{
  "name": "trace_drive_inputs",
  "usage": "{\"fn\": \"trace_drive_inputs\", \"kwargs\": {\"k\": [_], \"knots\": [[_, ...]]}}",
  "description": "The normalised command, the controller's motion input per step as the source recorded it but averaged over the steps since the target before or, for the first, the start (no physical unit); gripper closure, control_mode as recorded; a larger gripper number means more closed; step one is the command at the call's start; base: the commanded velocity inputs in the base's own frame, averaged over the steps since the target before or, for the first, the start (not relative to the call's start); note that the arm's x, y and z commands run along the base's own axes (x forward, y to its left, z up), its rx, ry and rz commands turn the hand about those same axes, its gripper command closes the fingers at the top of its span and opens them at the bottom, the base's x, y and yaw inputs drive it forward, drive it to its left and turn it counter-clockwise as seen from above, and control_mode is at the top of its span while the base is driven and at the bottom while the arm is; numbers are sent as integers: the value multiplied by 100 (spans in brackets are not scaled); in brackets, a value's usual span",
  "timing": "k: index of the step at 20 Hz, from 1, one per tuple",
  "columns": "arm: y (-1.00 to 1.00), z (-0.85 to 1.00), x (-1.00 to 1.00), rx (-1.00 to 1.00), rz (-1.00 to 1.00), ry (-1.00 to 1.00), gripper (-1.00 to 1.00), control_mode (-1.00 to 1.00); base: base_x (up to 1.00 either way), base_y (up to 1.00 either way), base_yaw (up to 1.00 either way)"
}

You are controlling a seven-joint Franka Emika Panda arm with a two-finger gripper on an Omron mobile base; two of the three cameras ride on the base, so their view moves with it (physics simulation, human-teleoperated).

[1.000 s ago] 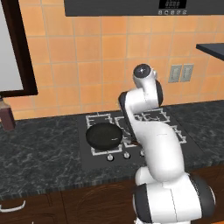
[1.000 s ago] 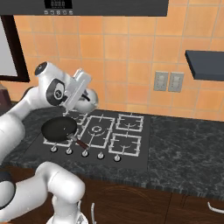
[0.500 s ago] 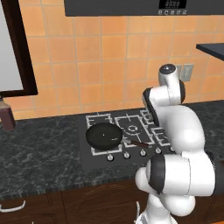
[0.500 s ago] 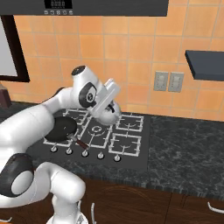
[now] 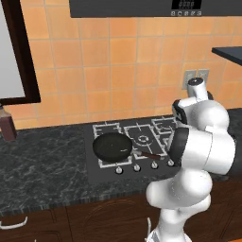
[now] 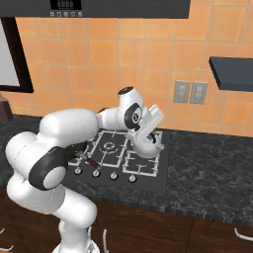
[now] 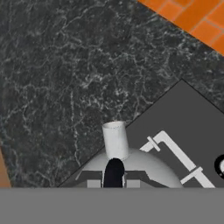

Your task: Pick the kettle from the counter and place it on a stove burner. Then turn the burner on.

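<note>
Arm first, in the left base view: a second ago it leaned over the frying pan (image 5: 112, 146), and now it has swung far over to the right side of the cooktop (image 5: 137, 142). The pan sits where it was, on the left grate, and the counter (image 5: 42, 165) lies dark all around. In the right base view, the gripper (image 6: 148, 132) is clamped tight on the top of the kettle (image 6: 147, 144), and the kettle hangs in the air over the right side of the cooktop, just above the stove burner (image 6: 142, 165) there. It rode along with the arm, so it is off the counter and not yet set down. In the hand view, the kettle's round top and its black handle (image 7: 113, 173) sit right under the camera, and the spout (image 7: 115, 140) points out toward the counter past the cooktop's edge. A grey grate bar (image 7: 175, 151) shows beside it. I think lowering comes next, then turning a knob.
</note>
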Motion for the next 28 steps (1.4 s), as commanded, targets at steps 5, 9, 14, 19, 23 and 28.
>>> {"fn": "trace_drive_inputs", "kwargs": {"k": [5, 9, 14, 19, 23, 28], "knots": [[-3, -29, 39, 0, -9, 3, 100, -100, 0, 0, 0], [13, -29, 69, 1, -7, 8, 100, -100, 0, 0, 0], [12, -45, 42, 1, -3, 14, 100, -100, 0, 0, 0], [13, -70, 23, 0, -2, 20, 100, -100, 0, 0, 0], [8, -56, 7, 1, 0, 24, 100, -100, 0, 0, 0], [11, -5, -39, -3, 2, 1, 100, -100, 0, 0, 0]]}}
